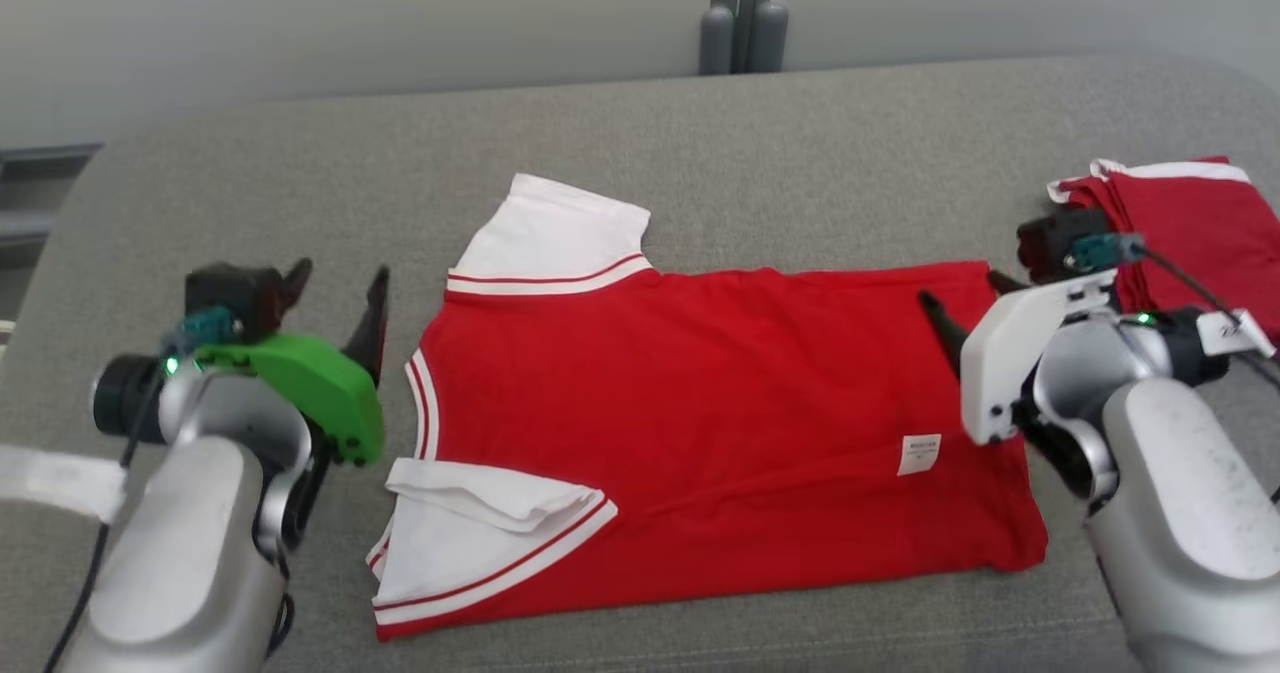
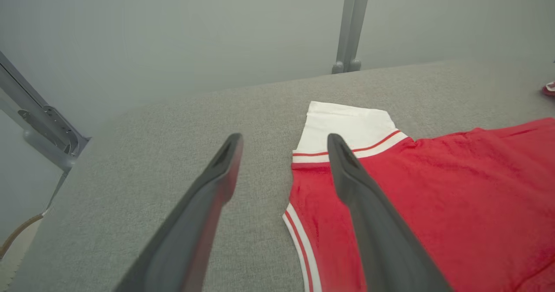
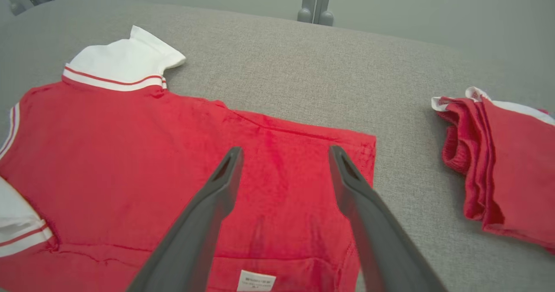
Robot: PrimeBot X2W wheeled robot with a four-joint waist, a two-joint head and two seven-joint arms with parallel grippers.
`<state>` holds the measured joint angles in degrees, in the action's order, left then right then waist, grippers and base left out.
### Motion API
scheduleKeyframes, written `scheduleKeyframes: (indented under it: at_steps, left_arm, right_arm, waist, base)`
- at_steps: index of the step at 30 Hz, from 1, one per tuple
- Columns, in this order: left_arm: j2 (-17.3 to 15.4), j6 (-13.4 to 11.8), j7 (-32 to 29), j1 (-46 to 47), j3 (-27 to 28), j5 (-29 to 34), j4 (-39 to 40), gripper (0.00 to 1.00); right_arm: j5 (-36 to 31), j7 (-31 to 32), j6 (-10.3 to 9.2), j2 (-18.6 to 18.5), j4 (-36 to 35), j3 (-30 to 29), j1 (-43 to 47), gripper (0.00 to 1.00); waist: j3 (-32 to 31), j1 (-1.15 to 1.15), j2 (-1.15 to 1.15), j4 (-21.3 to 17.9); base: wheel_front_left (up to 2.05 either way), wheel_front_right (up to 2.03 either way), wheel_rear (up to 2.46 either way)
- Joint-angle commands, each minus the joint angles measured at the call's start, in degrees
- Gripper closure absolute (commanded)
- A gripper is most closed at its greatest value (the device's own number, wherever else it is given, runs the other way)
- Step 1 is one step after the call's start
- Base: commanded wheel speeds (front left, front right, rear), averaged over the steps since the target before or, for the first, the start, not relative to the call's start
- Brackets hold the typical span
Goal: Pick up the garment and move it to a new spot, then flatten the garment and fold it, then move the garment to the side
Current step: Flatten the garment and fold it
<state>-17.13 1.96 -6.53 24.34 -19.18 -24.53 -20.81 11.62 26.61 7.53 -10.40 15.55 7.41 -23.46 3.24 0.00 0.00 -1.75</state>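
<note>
Starting at your left gripper: fingers spread, holding nothing, poised just beside the neckline end of the red garment. Your right gripper is likewise spread and empty, over the hem end. The garment lies flat across the middle of the grey counter, between both grippers. A folded red pile sits at the far right.
</note>
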Motion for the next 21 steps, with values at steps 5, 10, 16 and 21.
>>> scheduleKeyframes:
  at_steps: [5, 10, 16, 21]
  left_arm:
    - [1.5, 0.0, -3.2, 10.6, -0.4, 0.6, -6.3, 0.00]
    - [3.0, 0.5, -5.6, 19.6, -1.7, 1.6, -12.8, 0.00]
    - [2.8, 0.2, -8.6, 28.4, -3.5, 3.6, -20.6, 0.00]
    - [3.3, 0.6, -11.2, 33.9, -4.9, 4.8, -25.3, 0.00]
  right_arm:
    - [-0.9, 5.9, -0.06, -2.1, 0.9, -0.8, -6.9, 0.00]
    - [-1.2, 8.5, -0.08, -4.5, 1.3, -0.3, -12.4, 0.00]
    - [-1.1, 9.8, -0.08, -6.5, 2.7, 1.0, -16.9, 0.00]
    - [-1.1, 9.9, -0.08, -8.2, 3.6, 2.6, -18.7, 0.00]
  waist:
    - [11.4, 0.00, 0.00, -4.9]
    - [16.4, 0.00, 0.00, -6.1]
    - [20.3, 0.00, 0.00, -7.1]
    - [22.0, 0.00, 0.00, -7.8]
  base:
    - [0.00, 0.00, 0.00]
    - [0.00, 0.00, 0.00]
    - [0.00, 0.00, 0.00]
    - [0.00, 0.00, 0.00]
